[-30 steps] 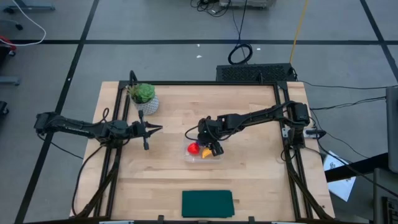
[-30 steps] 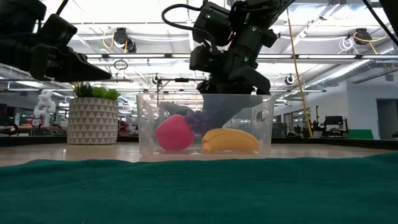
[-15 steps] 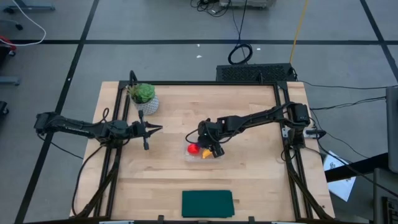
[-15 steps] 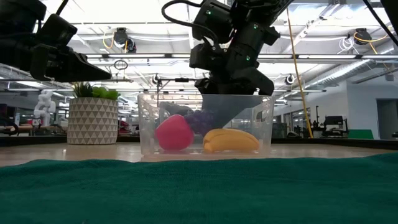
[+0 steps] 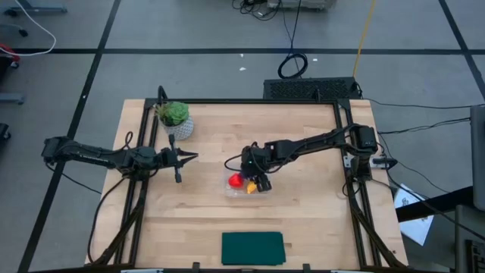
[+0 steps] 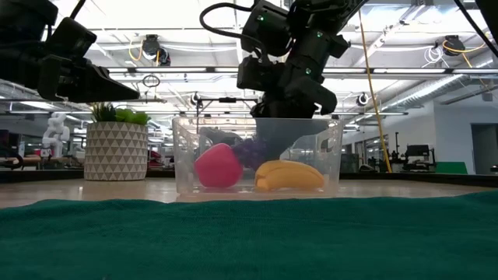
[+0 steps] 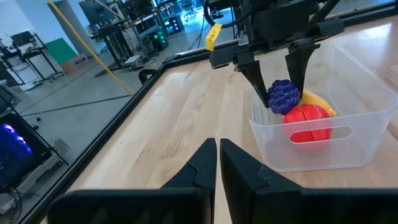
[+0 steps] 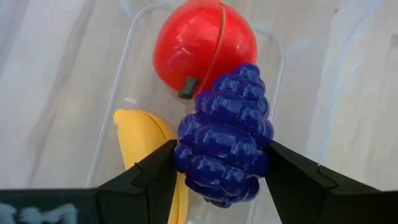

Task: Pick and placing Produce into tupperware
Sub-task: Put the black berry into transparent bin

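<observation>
Right gripper (image 8: 221, 165): my fingers half-open, clamping purple grapes (image 8: 224, 140) by lumpy flanks, above tupperware (image 7: 323, 146).
Grapes: seem light, stiff, slick.
Left gripper (image 7: 217, 165): closed, empty, beside tupperware.

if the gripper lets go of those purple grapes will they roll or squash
Probably neither. The grapes keep their lumpy shape between the right gripper fingers, so they look like stiff, light plastic. Bumpy and oblong, they should settle rather than roll, and the tub walls, apple and banana would likely stop them.

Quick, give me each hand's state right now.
Left hand: closed, holding nothing.
Right hand: closed on the purple grapes, over the tupperware.
</observation>
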You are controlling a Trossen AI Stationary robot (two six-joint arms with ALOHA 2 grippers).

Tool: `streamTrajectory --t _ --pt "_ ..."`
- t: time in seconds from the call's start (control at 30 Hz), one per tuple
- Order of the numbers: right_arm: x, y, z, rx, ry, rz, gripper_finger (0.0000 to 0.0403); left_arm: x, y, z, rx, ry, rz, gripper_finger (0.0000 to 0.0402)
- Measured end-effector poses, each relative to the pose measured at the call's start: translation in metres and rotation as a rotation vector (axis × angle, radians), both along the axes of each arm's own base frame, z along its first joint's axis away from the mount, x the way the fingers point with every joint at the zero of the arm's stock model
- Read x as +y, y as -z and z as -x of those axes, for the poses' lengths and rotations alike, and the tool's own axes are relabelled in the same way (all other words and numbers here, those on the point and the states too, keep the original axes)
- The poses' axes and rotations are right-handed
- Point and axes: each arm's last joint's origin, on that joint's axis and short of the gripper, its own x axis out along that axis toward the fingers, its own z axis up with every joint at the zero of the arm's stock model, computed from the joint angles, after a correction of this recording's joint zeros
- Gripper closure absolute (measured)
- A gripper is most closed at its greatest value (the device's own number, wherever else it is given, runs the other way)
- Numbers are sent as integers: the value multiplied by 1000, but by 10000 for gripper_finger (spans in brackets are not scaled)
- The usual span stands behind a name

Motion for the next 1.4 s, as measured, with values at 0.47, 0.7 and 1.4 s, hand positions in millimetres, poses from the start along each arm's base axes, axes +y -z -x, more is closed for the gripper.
streamTrajectory --t 0.47,0.7,1.4 --pt "-7 8 -1 32 97 -6 198 0 0 0 0 0 0 376" --pt "-8 22 -5 49 107 -7 198 0 0 0 0 0 -1 376" --pt "-10 25 -3 81 113 -12 135 0 0 0 3 1 -7 376"
